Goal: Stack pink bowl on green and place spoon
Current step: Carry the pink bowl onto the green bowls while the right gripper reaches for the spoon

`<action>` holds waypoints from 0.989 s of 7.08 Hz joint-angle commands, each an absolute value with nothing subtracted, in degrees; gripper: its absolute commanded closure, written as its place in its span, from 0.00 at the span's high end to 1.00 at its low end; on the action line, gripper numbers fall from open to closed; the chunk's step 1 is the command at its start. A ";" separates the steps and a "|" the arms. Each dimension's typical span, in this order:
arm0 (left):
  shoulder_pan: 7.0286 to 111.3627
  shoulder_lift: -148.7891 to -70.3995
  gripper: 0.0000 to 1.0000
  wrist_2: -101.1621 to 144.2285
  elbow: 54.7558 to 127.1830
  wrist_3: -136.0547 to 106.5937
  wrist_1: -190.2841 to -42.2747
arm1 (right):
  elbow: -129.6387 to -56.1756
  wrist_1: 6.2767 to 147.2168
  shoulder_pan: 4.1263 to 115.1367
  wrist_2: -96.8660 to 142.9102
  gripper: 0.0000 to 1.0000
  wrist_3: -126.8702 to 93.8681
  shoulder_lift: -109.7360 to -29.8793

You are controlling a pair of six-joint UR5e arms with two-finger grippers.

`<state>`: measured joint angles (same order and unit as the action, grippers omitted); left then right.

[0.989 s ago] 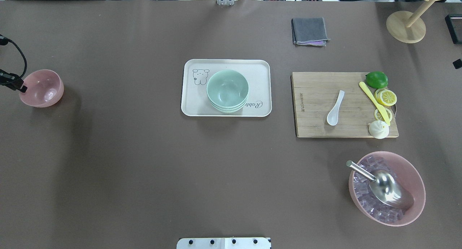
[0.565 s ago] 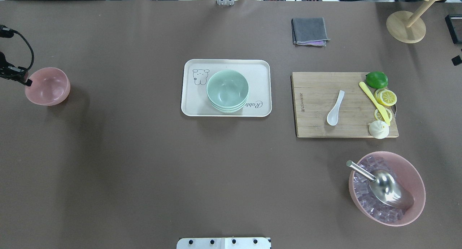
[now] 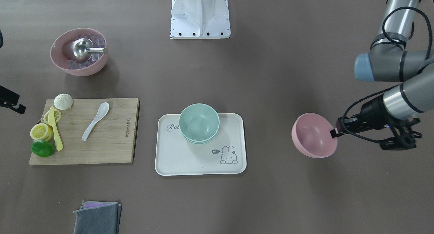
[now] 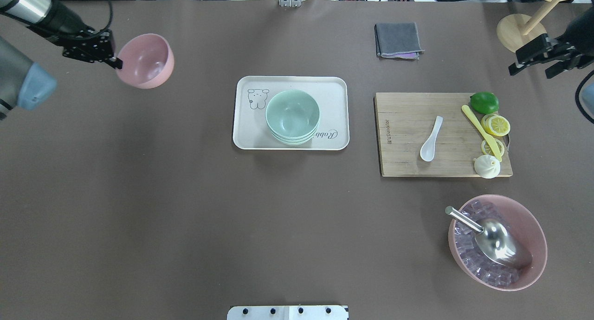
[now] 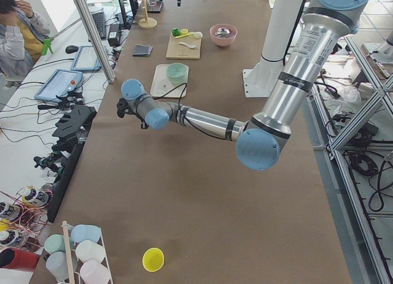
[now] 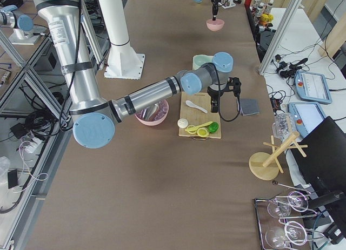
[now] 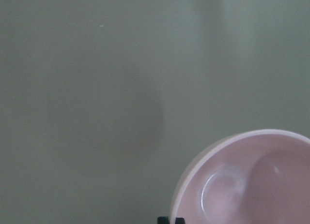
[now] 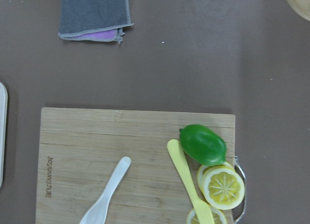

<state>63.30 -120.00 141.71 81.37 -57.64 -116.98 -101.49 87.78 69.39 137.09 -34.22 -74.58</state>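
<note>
In the overhead view, the left pincer (image 4: 113, 62) sits at the upper left of the frame, clamped on the rim of the small pink bowl (image 4: 146, 60). The bowl hangs tilted above the counter (image 4: 185, 218), its opening turned partly sideways, well apart from the tray (image 4: 246, 137). The white tray lies at the centre of the frame with a cartoon animal printed in 1 corner. A stack of green bowls (image 4: 292, 115) stands upright on it.

Right of the tray, a folded gray cloth (image 4: 398, 40) lies near the top edge. Below it is the wooden cutting board (image 4: 403, 164). The white spoon (image 4: 431, 139) lies on the board, bowl end toward the bottom of the frame, untouched. Along the board's right edge are a lime (image 4: 484, 102), a yellow knife (image 4: 478, 130), lemon slices (image 4: 497, 124) and a white bun (image 4: 487, 166).

At the lower right a large pink bowl (image 4: 538, 227) holds ice cubes and a metal scoop (image 4: 503, 246).

At the upper right the right pincer (image 4: 529, 73) hovers with its 2 fingers spread and nothing between them, just beside a wooden stand (image 4: 513, 32).
</note>
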 commanded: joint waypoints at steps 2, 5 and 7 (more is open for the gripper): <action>52.69 -138.55 0.00 129.96 83.67 -68.91 -100.54 | -101.08 87.80 59.52 129.91 1.00 -44.82 -70.05; 40.97 -138.61 0.00 117.60 83.32 -69.08 -100.46 | -99.06 87.89 55.73 127.62 1.00 -45.61 -69.09; 39.55 -138.52 0.00 117.51 83.32 -69.08 -100.46 | -98.97 87.89 54.59 127.70 1.00 -46.40 -69.08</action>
<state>40.31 -138.59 117.79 83.27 -69.08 -100.49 -99.16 87.89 55.37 127.69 -46.00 -69.19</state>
